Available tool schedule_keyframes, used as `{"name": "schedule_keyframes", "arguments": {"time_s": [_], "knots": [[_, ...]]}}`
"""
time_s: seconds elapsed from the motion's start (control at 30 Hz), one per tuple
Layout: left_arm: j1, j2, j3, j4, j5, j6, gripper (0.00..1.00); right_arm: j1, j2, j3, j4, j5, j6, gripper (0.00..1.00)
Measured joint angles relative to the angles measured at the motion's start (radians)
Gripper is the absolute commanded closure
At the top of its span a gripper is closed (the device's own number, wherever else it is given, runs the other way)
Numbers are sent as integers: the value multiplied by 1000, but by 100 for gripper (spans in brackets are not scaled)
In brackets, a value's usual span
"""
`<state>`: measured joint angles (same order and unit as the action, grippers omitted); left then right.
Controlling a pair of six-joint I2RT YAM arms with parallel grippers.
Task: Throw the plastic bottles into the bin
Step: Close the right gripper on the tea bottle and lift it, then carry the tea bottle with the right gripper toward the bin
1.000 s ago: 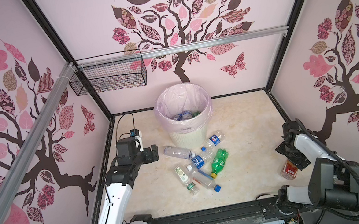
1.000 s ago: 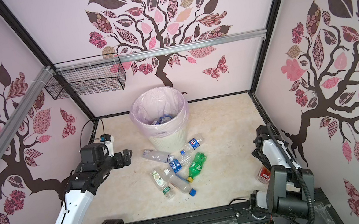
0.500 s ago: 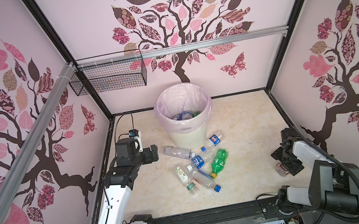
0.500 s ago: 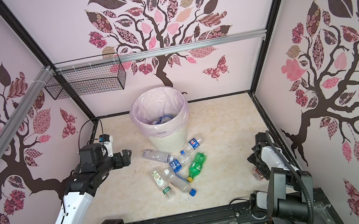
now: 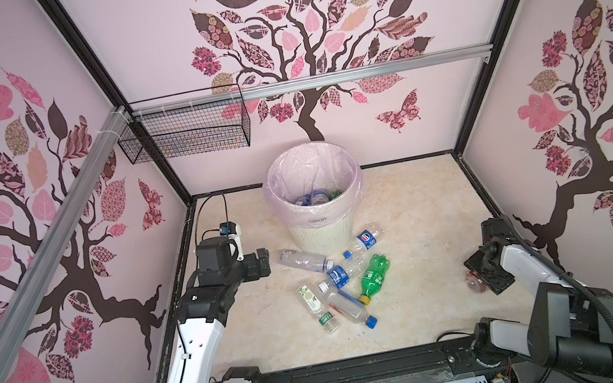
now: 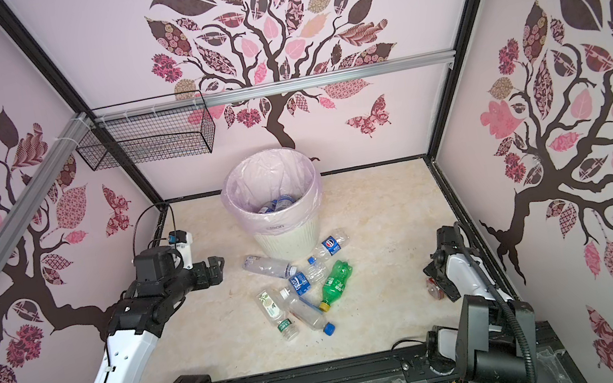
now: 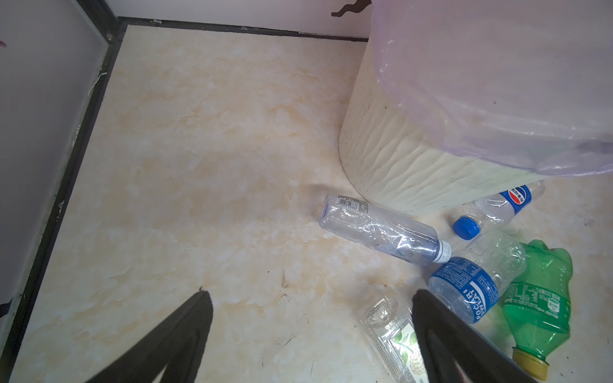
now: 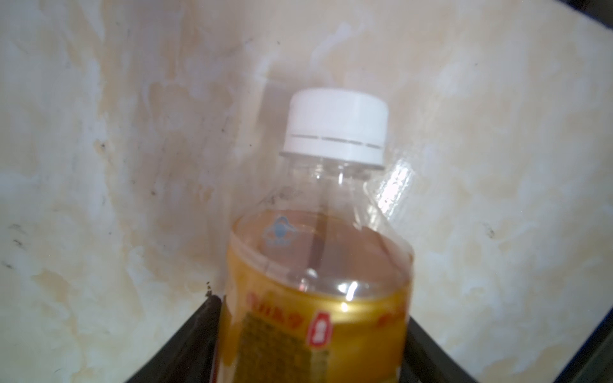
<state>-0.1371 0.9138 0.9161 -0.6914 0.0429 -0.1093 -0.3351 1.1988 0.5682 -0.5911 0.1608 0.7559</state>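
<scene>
Against the back wall of the pink-papered enclosure, the bin [image 5: 321,240] stands lined in pale pink with several bottles already inside. A heap of plastic bottles [image 5: 342,279] lies on the floor [image 5: 416,203] at its foot, the nearest clear bottle [image 7: 381,232] just ahead of the left gripper [image 7: 311,295], whose jaws gape wide and empty. Well apart, beside the right wall, a squat bottle [image 5: 475,285] is held tilted off the floor by the right gripper [image 8: 313,318], whose jaws press both flanks of its label, with the white cap [image 8: 335,126] pointing away from the wrist along the claw's own line. That arm is the farther from the bin, and its carry there would likely run up and leftward over bare floor
</scene>
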Motion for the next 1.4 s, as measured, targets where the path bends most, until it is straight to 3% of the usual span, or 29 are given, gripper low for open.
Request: {"name": "schedule_keyframes", "arguments": {"time_s": [0.77, 1.23, 1.4], "knots": [[0, -9, 0, -1, 3, -16, 2, 0, -142, -14, 111, -166, -71, 45], [0, -13, 0, 0, 9, -24, 2, 2, -109, 104, 314, -584, -108, 43], [0, -14, 0, 0, 18, -34, 2, 47, -105, 156, 381, -692, -93, 43]]}}
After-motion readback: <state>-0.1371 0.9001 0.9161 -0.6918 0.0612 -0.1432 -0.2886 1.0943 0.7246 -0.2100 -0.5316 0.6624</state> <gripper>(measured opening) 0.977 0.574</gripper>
